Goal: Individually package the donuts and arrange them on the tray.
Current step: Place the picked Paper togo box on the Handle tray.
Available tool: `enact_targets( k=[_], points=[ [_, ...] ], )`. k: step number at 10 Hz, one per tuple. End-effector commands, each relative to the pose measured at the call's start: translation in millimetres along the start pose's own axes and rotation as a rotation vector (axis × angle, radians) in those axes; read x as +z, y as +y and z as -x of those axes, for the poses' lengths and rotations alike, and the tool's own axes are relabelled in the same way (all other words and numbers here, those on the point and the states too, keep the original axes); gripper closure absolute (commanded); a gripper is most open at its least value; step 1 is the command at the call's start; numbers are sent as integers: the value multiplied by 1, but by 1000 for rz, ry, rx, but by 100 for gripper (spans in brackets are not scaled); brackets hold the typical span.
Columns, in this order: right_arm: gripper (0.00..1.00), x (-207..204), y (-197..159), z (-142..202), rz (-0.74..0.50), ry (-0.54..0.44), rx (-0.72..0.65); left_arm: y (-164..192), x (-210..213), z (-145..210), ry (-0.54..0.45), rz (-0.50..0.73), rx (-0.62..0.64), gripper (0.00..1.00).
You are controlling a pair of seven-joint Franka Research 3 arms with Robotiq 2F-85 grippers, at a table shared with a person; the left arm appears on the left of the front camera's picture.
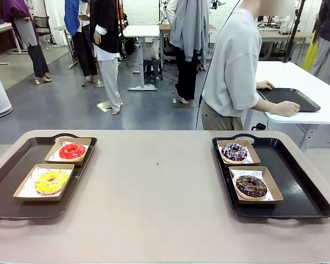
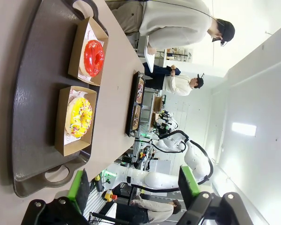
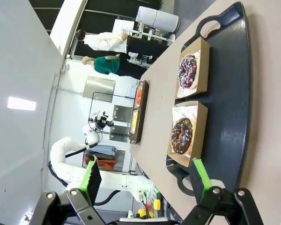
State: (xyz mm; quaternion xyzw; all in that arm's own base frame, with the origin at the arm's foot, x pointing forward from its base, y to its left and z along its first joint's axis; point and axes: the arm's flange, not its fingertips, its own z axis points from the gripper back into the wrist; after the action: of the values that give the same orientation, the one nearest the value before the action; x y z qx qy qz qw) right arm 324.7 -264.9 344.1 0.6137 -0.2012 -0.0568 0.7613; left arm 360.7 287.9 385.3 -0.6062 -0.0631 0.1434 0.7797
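Along the left edge of the counter (image 1: 154, 187) we see a dark tray (image 1: 11, 187) carrying two shallow cardboard boxes: the one toward the far side holds the red donut (image 1: 72, 151), the one toward the near side holds the yellow donut (image 1: 51, 181). Our left tool (image 2: 133, 187) hangs off the near end of this tray with its green-padded fingers (image 2: 78, 190) spread wide and nothing between them. Along the right edge of the counter a second dark tray (image 1: 302, 187) also carries two boxes, the far one with the sprinkled donut (image 1: 234, 152) and the near one with the chocolate donut (image 1: 251, 186). Our right tool (image 3: 145, 180) is likewise spread apart and empty above the near end of that tray. Beyond the far edge a person (image 1: 234, 66) stands turned to another table.
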Motion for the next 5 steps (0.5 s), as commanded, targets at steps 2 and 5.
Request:
enact_targets(
  k=[2, 5],
  points=[
    [0, 1, 0, 2, -6, 3, -3, -4, 2, 1, 5, 4, 15, 0],
    [0, 1, 0, 2, -6, 3, -3, -4, 2, 1, 5, 4, 15, 0]
  ],
)
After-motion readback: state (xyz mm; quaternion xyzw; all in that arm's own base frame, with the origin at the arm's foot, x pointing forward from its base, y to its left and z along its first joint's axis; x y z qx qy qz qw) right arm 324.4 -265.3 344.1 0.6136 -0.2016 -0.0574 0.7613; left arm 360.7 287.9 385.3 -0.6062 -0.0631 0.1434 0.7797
